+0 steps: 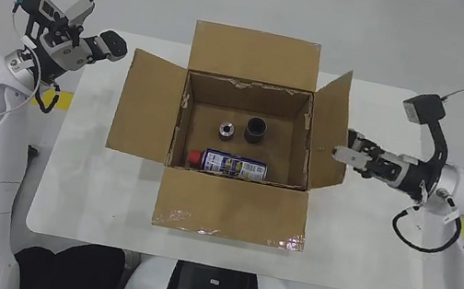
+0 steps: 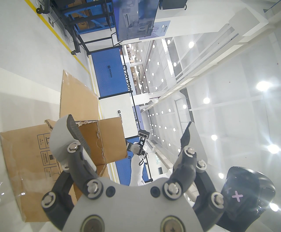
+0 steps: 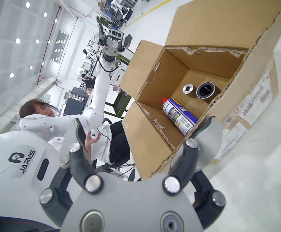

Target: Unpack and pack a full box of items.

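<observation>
L gripper (image 2: 129,123) wide open, empty, up by far-left corner of white table (image 1: 363,252); R gripper (image 3: 143,123) wide open, empty, at right flap of open cardboard box (image 1: 230,210) mid-table. Inside: spray can (image 1: 233,164) lying along near wall, black cylinder (image 1: 256,129) upright, small metal ring (image 1: 226,129) just beside it

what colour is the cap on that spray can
Red. The cap of the spray can shows best in the right wrist view.
</observation>
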You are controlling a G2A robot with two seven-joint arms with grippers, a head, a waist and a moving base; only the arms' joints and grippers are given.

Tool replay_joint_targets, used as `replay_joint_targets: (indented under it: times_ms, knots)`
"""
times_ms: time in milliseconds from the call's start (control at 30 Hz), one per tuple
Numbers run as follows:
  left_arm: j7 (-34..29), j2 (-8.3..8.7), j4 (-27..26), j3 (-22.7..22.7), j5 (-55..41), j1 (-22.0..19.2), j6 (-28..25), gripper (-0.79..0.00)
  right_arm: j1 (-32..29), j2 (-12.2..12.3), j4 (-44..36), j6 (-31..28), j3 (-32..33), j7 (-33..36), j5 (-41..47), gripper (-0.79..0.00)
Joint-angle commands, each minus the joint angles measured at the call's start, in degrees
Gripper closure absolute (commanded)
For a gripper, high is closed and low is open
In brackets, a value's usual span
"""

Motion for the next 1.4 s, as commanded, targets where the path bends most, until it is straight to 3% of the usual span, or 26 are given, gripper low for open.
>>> replay_joint_targets:
  times_ms: [0, 733, 1367]
  knots:
    - [0.0, 0.0, 0.0, 0.0, 0.0, 0.0, 0.0, -0.785, 1.0, 0.0, -0.6, 0.0, -1.4, -0.2, -1.0, -0.785]
    - [0.0, 0.0, 0.0, 0.0, 0.0, 0.0, 0.0, -0.785, 9.5, -1.1, -1.7, 0.3, -17.2, -1.0, -8.5, -0.785]
    - [0.0, 0.0, 0.0, 0.0, 0.0, 0.0, 0.0, -0.785, 14.6, -2.7, 3.7, 0.1, -28.4, -1.0, -11.7, -0.785]
